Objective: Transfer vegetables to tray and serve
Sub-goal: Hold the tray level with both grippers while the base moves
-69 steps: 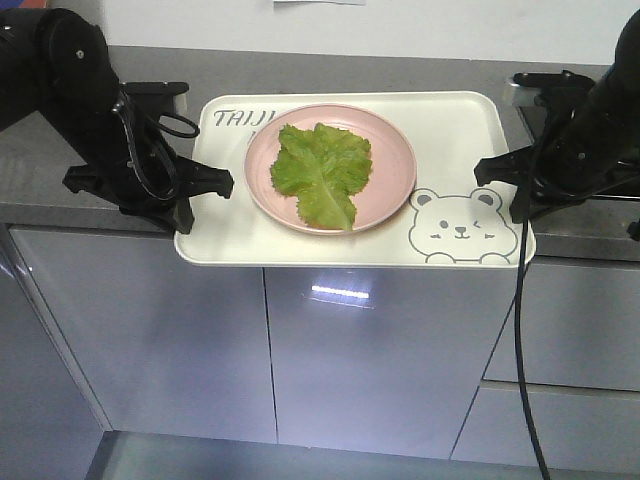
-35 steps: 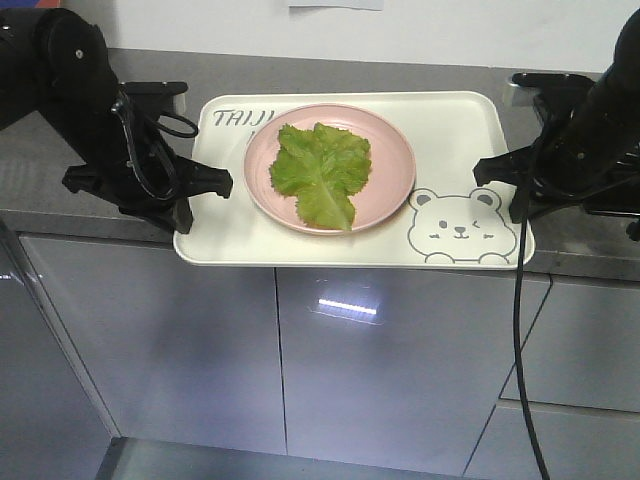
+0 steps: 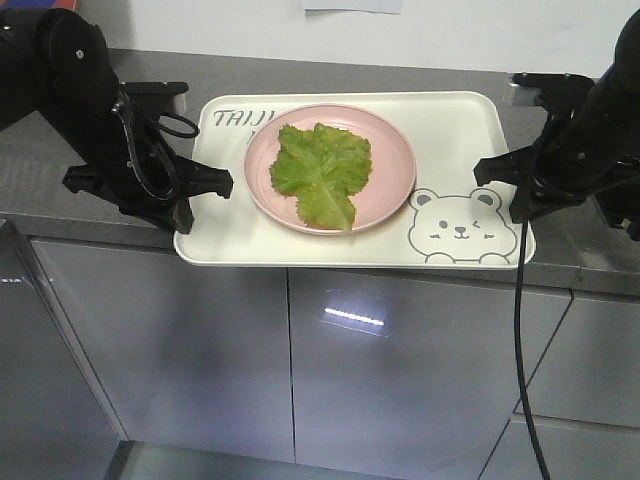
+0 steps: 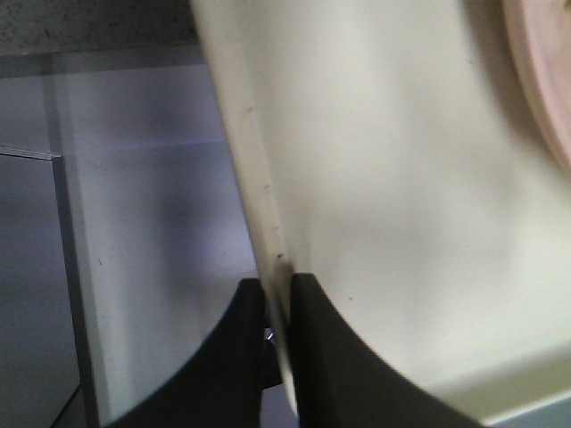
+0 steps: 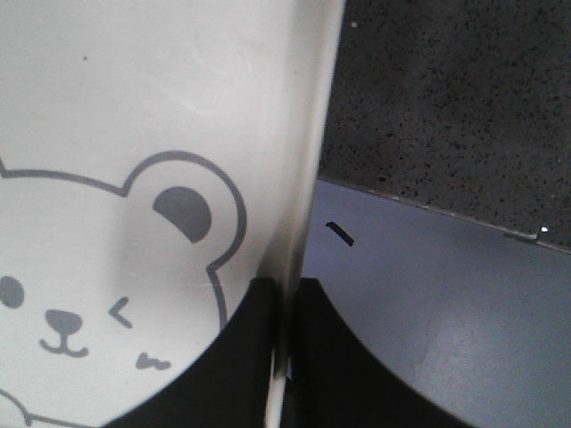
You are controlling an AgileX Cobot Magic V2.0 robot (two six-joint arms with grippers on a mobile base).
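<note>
Cabinet doors (image 3: 380,360) nearest, below. Tray (image 3: 450,130) front edge juts past table (image 3: 330,72) front. Left pincer (image 4: 277,287) clamped on tray's left rim. Right pincer (image 5: 285,285) clamped on right rim, beside bear print (image 3: 460,228). Pink plate (image 3: 395,165) mid-tray, lettuce (image 3: 322,172) lying flat on it. Wall (image 3: 500,25) behind.

Grey speckled counter (image 3: 300,78) atop glossy grey cabinet fronts (image 3: 200,340). Cream tray (image 3: 450,130) sits over counter, front edge overhanging counter lip above cabinets. Whether tray touches counter: it does not.
</note>
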